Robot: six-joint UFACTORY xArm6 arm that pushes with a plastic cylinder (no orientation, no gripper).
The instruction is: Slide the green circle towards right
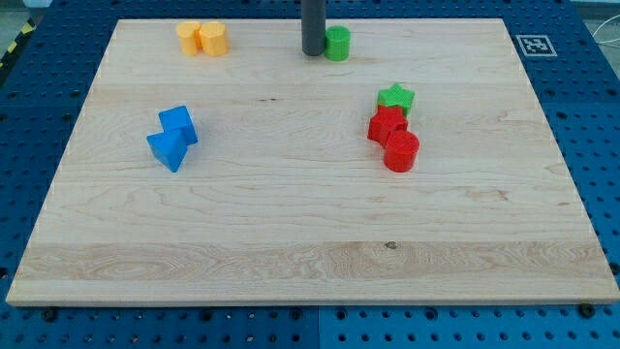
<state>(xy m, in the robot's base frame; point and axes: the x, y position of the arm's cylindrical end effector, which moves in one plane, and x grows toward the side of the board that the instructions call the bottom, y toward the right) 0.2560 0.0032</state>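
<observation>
Up near the view's top edge, my tip rests on the worktop, just to the view's left of the green circle. Tip and circle look to be touching, or all but. No pincer shows on the arm, only the dark rod, so nothing is held and no opening can be told.

Taking the green circle as the landmark: it sits a little right of the worktop's middle line, close to the top edge. Well to its left, at about the same height, two yellow blocks stand side by side and touching; their shapes are hard to make out. Below the circle and somewhat to its right lies the green star. Directly under the star, touching it, is a red block of unclear shape, and a red cylinder presses against that one's lower right. Far to the circle's lower left, two blue blocks lie against each other, the upper one cube-like and the lower one more wedge-like.

A black and white marker sits at the top right corner, to the circle's right.
</observation>
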